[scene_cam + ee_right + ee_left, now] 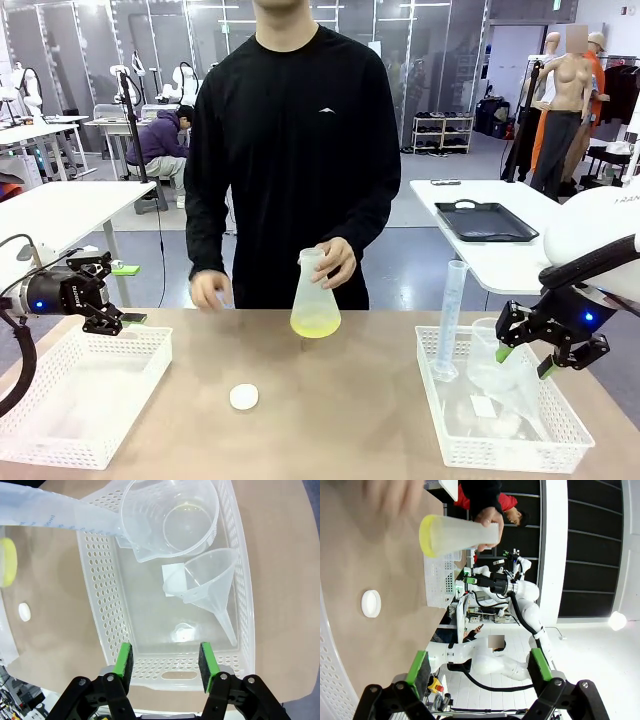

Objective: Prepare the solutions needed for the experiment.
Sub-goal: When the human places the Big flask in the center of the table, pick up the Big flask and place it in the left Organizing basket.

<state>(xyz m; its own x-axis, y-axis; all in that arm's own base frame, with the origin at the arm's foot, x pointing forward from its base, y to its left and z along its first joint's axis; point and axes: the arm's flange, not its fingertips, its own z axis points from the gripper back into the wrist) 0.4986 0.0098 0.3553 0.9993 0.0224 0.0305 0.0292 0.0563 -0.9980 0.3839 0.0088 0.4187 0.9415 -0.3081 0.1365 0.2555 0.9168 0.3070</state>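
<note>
Brown tabletop runs between the robot and a person standing at twelve o'clock in the front view. One of the person's hands holds a conical flask by its neck at the table's middle. The solutions show as a shallow yellow-green layer in the flask's base. A white cap lies loose at about seven o'clock from the flask. At eight o'clock a white basket sits under the left gripper, whose jaws are spread wide on nothing. At four o'clock a second basket holds a graduated cylinder, a beaker and a funnel. The right gripper hovers above this basket's near rim, jaws partly spread and empty. The step looks like mixing or presenting the flask, with the labware not yet fetched. The next move likely calls for the right gripper to drop toward the funnel at its twelve o'clock and square its jaws to the thin wall.
</note>
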